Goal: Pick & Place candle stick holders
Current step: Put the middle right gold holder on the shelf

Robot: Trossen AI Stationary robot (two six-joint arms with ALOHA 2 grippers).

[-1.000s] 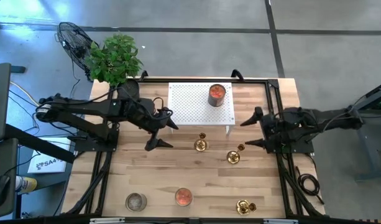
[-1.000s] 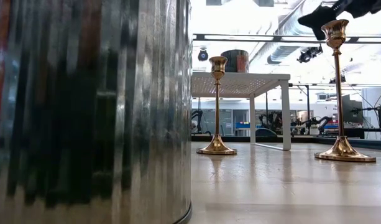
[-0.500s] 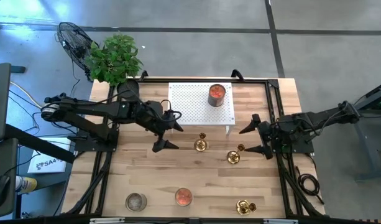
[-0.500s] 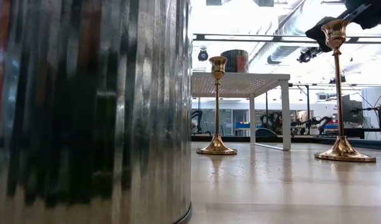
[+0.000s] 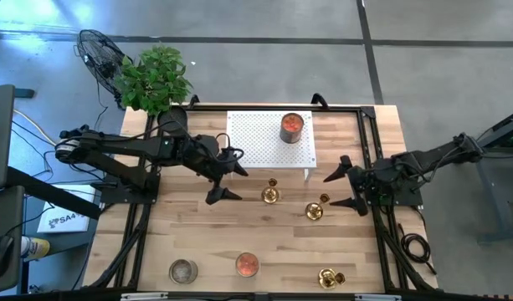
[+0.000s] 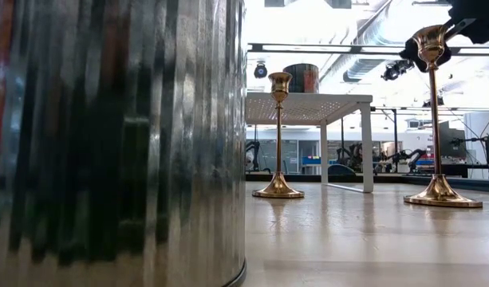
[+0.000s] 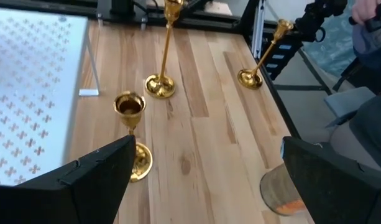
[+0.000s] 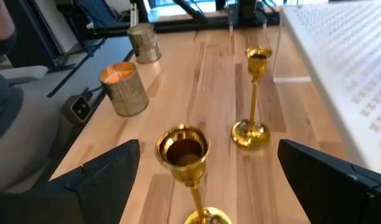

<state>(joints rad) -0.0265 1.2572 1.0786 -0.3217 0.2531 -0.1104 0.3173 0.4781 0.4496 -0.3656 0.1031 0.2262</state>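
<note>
At the near edge of the wooden desk stand a silvery tin, an orange candle jar and, toward the right corner, one candle stick holder standing upright on its base. Farther in, around the middle, two more candle stick holders stand upright and apart: the middle holder just in front of the white perforated stand, and the right holder a little nearer and to its right. The left gripper hovers just left of the middle holder, jaws spread wide, holding nothing. The right gripper hovers just right of the right holder, jaws likewise spread and empty, with that holder's cup showing between its fingers in its wrist view. On the stand sits a red candle jar. Beyond the desk's far left corner are a potted plant and a fan
</note>
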